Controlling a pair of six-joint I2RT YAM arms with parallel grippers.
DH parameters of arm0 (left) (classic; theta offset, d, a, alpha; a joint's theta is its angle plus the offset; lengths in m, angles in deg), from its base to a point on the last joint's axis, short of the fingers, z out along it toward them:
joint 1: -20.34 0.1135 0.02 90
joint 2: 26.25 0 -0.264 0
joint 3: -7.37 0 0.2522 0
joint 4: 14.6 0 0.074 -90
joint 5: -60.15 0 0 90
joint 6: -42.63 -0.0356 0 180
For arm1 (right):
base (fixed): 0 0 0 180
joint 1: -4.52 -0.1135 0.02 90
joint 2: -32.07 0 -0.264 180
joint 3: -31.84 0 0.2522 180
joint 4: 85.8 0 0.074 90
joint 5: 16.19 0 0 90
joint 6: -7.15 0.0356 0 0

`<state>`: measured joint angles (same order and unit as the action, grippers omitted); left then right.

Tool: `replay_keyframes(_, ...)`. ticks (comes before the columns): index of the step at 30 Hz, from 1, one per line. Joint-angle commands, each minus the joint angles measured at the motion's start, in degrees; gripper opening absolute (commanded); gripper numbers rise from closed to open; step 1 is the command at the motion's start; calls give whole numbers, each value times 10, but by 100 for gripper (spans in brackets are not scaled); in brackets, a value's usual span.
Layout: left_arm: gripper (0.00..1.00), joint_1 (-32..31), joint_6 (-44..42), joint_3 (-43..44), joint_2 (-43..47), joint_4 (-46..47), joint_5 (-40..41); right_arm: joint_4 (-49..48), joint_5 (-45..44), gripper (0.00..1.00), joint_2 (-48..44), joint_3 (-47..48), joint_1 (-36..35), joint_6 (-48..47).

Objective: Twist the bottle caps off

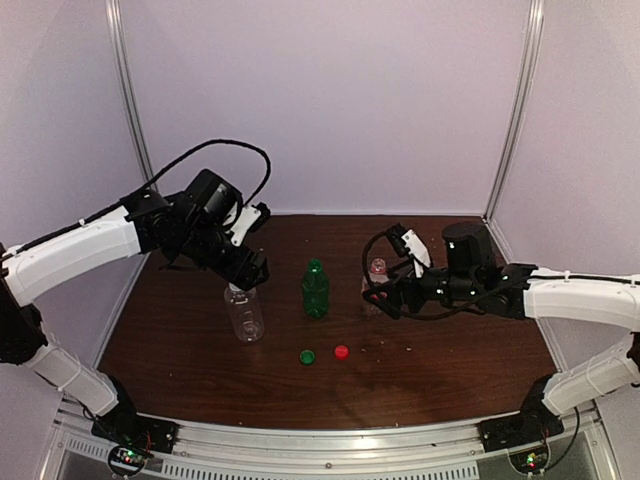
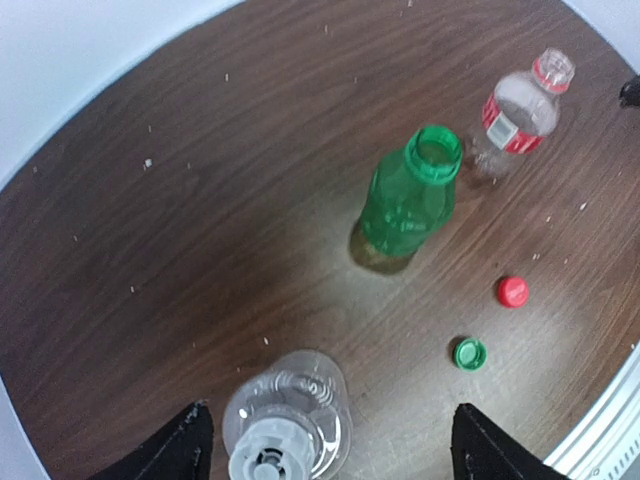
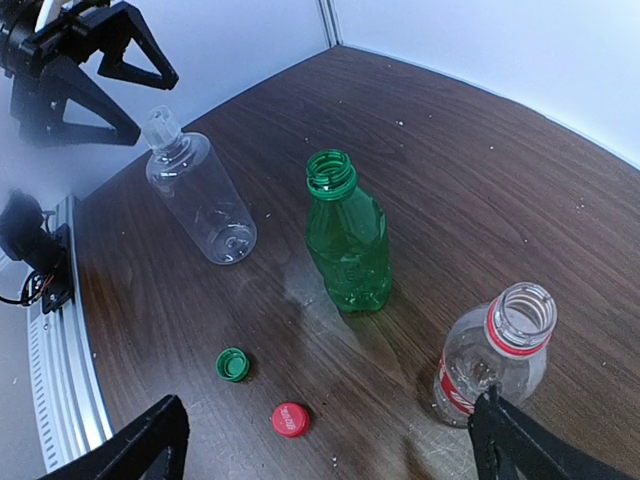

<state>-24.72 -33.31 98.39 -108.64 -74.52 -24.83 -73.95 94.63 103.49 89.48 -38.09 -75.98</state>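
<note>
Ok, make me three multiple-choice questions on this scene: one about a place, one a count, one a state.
1. The small round red plastic cap lies: A on a bottle; B on the table beside the green cap; C in a gripper.
2. Uncapped bottles: A one; B two; C three.
3. The left gripper is: A open; B shut on a cap; C unseen.
Answers: B, it rests on bare wood; B, the green plastic bottle and red-labelled clear bottle show bare necks; A, its fingers stand apart above the wide clear bottle's white cap.
</note>
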Motion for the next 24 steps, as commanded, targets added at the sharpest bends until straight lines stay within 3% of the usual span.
replay_keyframes(1, 82, 3, 30, -24, -1, -36, 12, -17, 17, 98, 15, 27, 2, 7)
replay_keyframes(16, 53, 18, 33, -42, -19, -34, 6, -15, 30, 96, 23, 24, 2, 12)
replay_keyframes(24, 30, 17, 21, -26, -5, -38, -17, -25, 23, 95, 29, 29, 2, 18)
